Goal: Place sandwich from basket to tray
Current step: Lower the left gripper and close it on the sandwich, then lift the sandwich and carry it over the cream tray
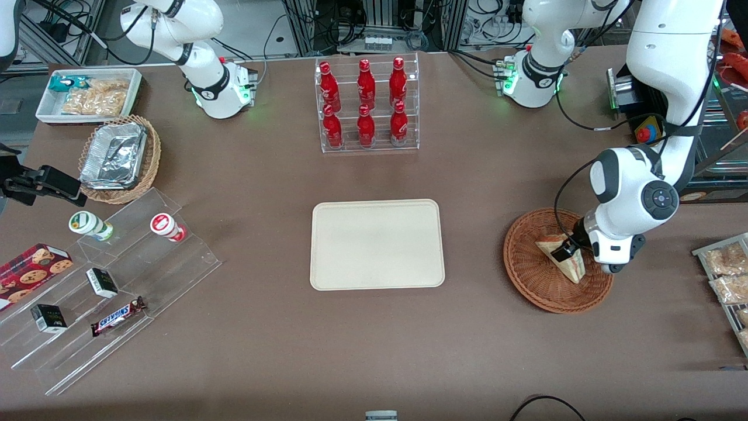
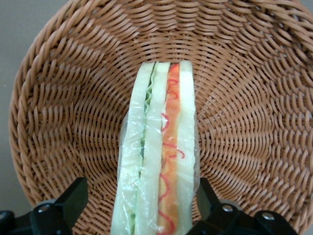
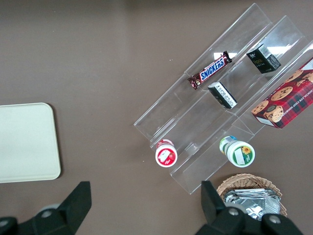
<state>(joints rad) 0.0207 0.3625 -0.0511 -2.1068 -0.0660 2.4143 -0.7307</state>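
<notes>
The sandwich is a wrapped pale wedge standing on edge in the round reddish-brown wicker basket, toward the working arm's end of the table. My left gripper is down in the basket, open, with its fingers astride the sandwich. In the left wrist view the sandwich shows its green and red filling layers between the two black fingers. One finger stands clear of the wrap, the other is close against it. The basket's weave surrounds it. The cream-beige tray lies flat at the table's middle with nothing on it.
A clear rack of red bottles stands farther from the front camera than the tray. Bagged snacks lie at the working arm's table edge. Toward the parked arm's end are clear stepped shelves, a foil-filled tan basket and a white snack bin.
</notes>
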